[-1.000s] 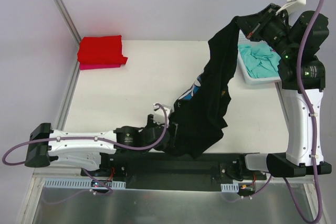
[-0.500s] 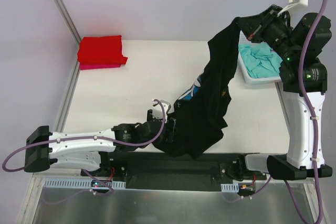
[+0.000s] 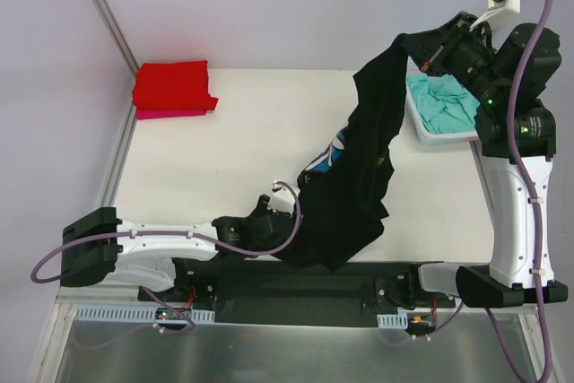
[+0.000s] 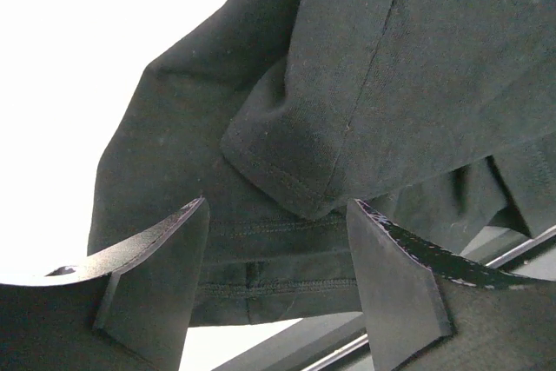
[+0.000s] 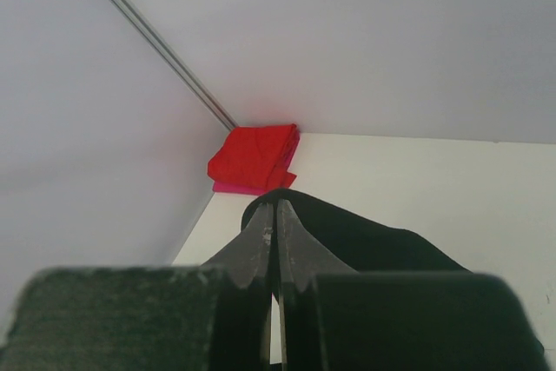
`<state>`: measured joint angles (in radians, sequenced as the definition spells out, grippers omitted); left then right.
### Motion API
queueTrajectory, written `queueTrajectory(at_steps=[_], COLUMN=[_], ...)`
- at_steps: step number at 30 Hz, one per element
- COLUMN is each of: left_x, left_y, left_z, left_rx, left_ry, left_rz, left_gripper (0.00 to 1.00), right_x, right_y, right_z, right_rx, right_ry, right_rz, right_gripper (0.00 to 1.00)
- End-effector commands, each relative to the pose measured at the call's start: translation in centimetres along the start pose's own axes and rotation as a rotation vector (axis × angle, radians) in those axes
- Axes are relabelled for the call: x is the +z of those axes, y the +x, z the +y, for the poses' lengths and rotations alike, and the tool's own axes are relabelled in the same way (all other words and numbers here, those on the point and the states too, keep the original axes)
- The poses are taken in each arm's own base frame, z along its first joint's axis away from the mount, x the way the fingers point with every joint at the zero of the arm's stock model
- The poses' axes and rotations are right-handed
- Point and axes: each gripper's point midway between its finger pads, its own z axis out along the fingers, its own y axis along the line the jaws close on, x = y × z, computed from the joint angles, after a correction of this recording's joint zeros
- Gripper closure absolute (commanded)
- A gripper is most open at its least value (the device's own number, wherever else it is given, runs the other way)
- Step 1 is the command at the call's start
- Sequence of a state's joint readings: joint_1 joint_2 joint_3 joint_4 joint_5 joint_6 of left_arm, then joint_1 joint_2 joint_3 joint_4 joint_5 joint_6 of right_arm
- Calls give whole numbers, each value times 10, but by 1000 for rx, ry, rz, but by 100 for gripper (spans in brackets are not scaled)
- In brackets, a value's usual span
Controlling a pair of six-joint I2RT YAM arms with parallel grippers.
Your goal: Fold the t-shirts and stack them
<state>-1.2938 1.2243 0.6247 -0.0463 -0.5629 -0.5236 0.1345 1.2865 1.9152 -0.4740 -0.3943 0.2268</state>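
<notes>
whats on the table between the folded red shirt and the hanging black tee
Nothing: from the red shirt across to the black tee the white table is bare, as the top view shows.

- Black tee (image 4: 347,84): matt knit cloth with a fine, slightly grainy weave; stitched double seams run along the hems.
- Red tee (image 3: 172,85): soft matt cloth, smooth on top.
- Pink tee (image 3: 170,114): matt cloth, only its edge showing.
- Teal tee (image 3: 444,103): soft cloth, heavily crumpled.
- Basket (image 3: 439,139): white plastic, smooth rim.
- Tabletop (image 3: 233,150): white, smooth and matt.
- Left gripper (image 4: 276,249): fingers (image 4: 152,284) of dark matt plastic; one edge is scuffed with pale specks.
- Right gripper (image 5: 276,223): dark matt fingers.
- Arms (image 3: 511,213): white plastic shells with a slight sheen, black matt joints.
- Cables (image 3: 538,60): smooth purple sheathing.
</notes>
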Motion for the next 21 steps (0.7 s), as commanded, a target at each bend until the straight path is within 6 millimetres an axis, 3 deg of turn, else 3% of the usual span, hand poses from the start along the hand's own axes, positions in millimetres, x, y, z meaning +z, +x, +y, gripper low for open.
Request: queueTrajectory(at_steps=[1, 13, 21], left_x=[11, 16, 27], left_y=[-6, -20, -8], left_z=[-1, -19, -28], left_rx=[14, 20, 7], left_ry=[-17, 31, 50], left_rz=[-38, -72, -45], left_gripper=[37, 38, 39], right_x=[-11, -12, -17], right_y=[-21, -19, -23], right_z=[27, 28, 30], right_rx=[-24, -24, -41], right_ry=[-93, -98, -97], right_rz=[-75, -65, -71], right_gripper=[99, 99, 99])
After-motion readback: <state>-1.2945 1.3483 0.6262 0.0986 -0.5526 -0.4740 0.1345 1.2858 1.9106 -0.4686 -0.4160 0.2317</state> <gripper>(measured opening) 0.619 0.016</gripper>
